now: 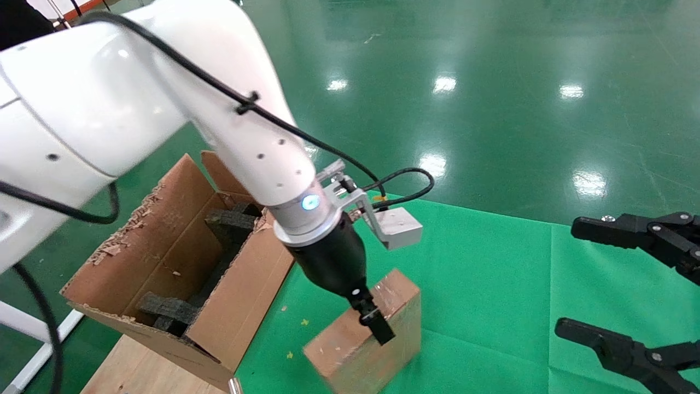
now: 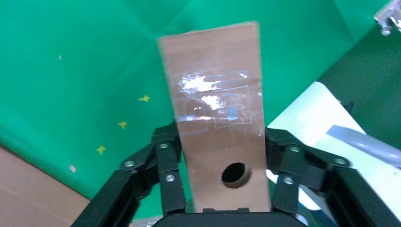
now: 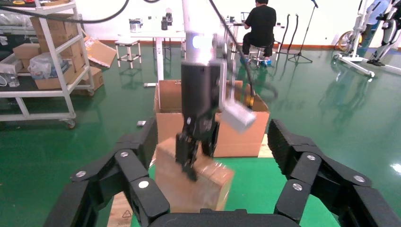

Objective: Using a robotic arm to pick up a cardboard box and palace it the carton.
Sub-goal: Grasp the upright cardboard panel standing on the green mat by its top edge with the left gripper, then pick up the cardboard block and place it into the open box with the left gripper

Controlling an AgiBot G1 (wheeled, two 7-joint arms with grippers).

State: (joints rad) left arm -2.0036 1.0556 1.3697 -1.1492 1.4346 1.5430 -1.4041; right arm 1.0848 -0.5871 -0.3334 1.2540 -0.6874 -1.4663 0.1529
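Over the green cloth [image 1: 492,273], your robotic arm [image 1: 164,109] reached down from the left of the head view, its blue-lit wrist ring and silver block just above the black left gripper [image 1: 377,325]. That gripper was clamped on the cardboard box [image 1: 363,339]: in the left wrist view its black linkage fingers [image 2: 165,165] pressed against both long sides of the narrow brown box [image 2: 215,118], with the shiny clear tape and the small round hole facing the camera. You had the box tilted, one end raised toward the near edge of the cloth and the other low; whether its low end touched the cloth could not be told. The carton [image 1: 164,257] stood just to the left of the box, apart from it, on a pale wooden surface [image 1: 136,366] (ragged torn flaps up, dark grey foam pieces [image 1: 229,224] showing inside). The box was outside the carton. From the right wrist view you saw the same hold head-on: the arm's gripper [image 3: 191,158] on the box [image 3: 189,184], the carton [image 3: 236,127] behind it. Your right gripper [image 1: 618,284] hung at the right edge of the head view, well apart from the box, its black jaws spread wide and holding nothing.
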